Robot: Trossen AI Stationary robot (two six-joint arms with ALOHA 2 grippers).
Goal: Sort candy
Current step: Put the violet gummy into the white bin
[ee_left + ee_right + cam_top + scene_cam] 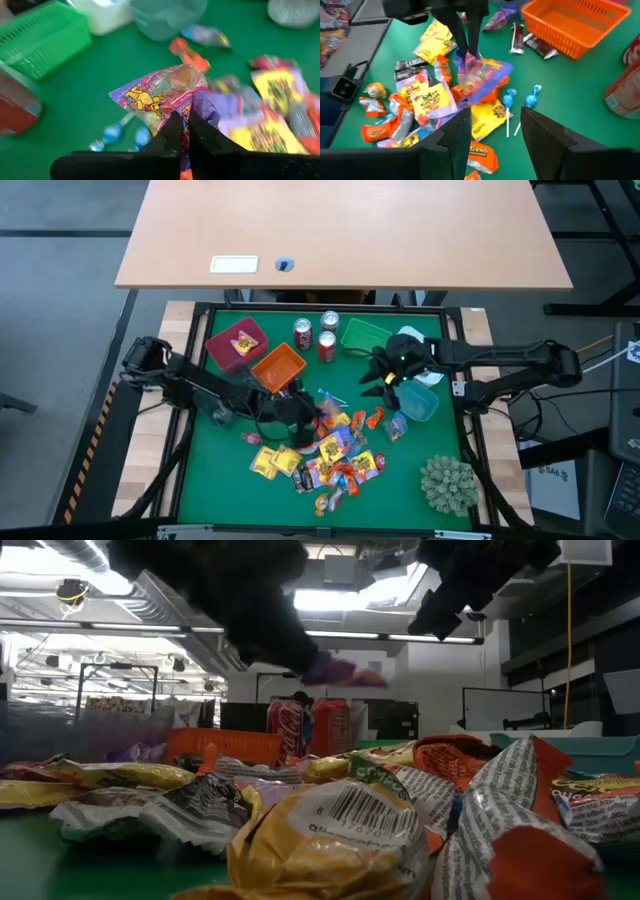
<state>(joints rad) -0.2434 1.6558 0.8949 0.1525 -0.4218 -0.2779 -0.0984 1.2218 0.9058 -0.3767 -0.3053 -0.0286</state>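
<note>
One purple candy packet point(165, 97) pinched in the closed left hand point(182, 132) above the candy pile point(330, 455); right hand point(492, 127) spread, hovering (near teal bin point(420, 402)). Lift clear, avoid dragging neighbours, carry toward right hand to hand it over

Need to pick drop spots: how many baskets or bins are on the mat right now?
6: a pink bin at left, an orange basket beside it, a green basket past the soda cans, a teal bin under the right arm, a white bin behind it, and a clear grey bin under the left arm.
</note>
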